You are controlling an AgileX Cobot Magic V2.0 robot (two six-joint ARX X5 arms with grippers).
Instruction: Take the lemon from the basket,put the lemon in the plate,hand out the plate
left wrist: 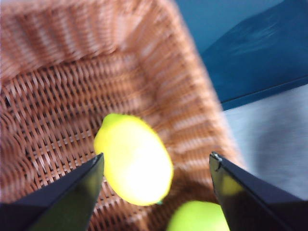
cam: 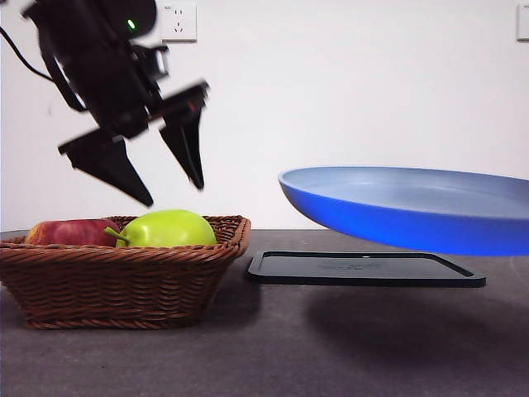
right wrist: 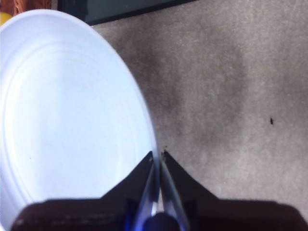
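Note:
The lemon lies on the floor of the wicker basket, between my left gripper's open jaws in the left wrist view. In the front view the left gripper hangs open just above the basket; the lemon is hidden there behind the basket's wall. My right gripper is shut on the rim of the light-blue plate. The plate is held in the air, slightly tilted, above the black tray. The plate is empty.
A yellow-green stemmed fruit and a red apple sit in the basket; the green fruit lies next to the lemon. A flat black tray lies on the grey table under the plate.

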